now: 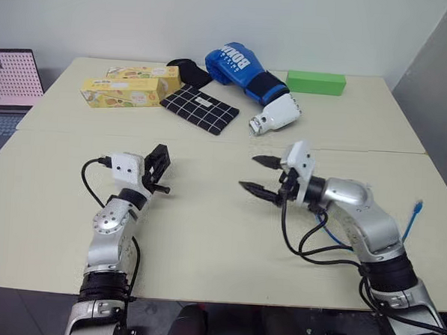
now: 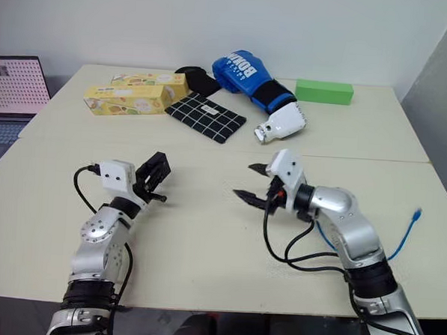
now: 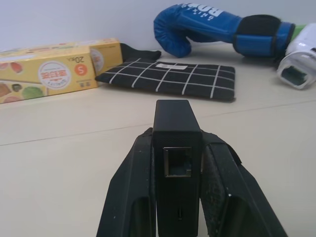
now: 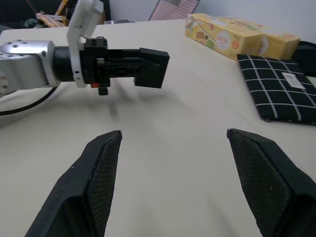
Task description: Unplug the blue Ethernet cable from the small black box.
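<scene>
Lower left: your left claw (image 1: 161,176) is clamped on the small black box (image 1: 158,164), its port empty, lifted off the desk (image 1: 205,234). Centre right: your right claw (image 1: 259,175) gapes wide, holding nothing. Far right edge: the blue cable (image 1: 414,215) lies on the desk.

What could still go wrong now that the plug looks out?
1. The blue cable lies on the table's right side beside the right arm's black cables; that arm could snag it.
2. The left gripper pinches the black box above the table; it could drop if the jaws loosen.
</scene>
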